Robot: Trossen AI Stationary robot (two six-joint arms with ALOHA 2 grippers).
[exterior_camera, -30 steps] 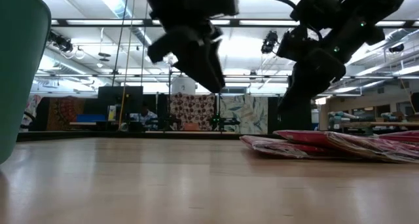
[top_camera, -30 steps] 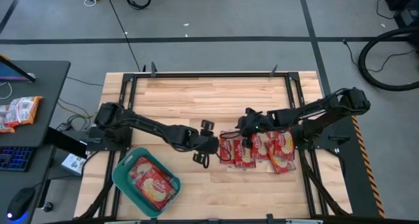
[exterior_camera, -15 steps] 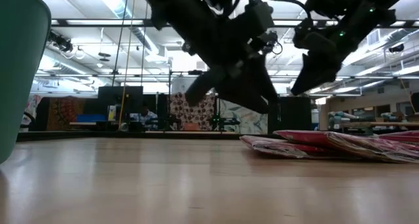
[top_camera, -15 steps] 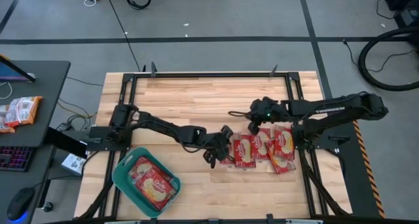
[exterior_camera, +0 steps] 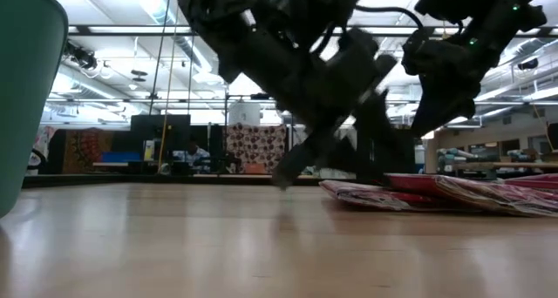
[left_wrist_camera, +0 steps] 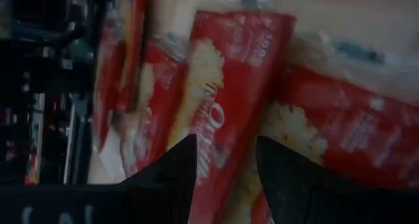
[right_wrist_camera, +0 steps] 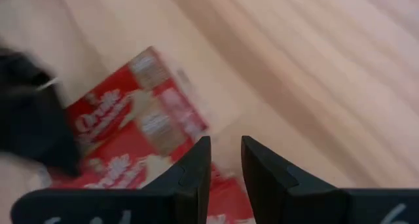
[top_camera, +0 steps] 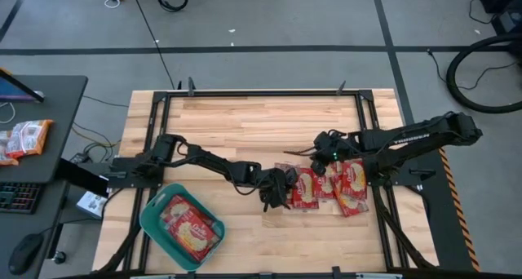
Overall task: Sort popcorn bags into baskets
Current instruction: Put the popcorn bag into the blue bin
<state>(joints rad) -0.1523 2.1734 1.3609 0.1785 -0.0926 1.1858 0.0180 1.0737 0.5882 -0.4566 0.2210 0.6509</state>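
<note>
Wooden table carries the work. Left gripper, fingers apart and holding nothing, hangs over the bags' left edge; right gripper, parted, waits beyond. Overlapping bags risk a double pick. Basket lies near-left.

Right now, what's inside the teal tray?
In the teal tray, the high view shows red popcorn bags, two at least, overlapping. Anything underneath them is covered, so the exact count can't be told.
</note>
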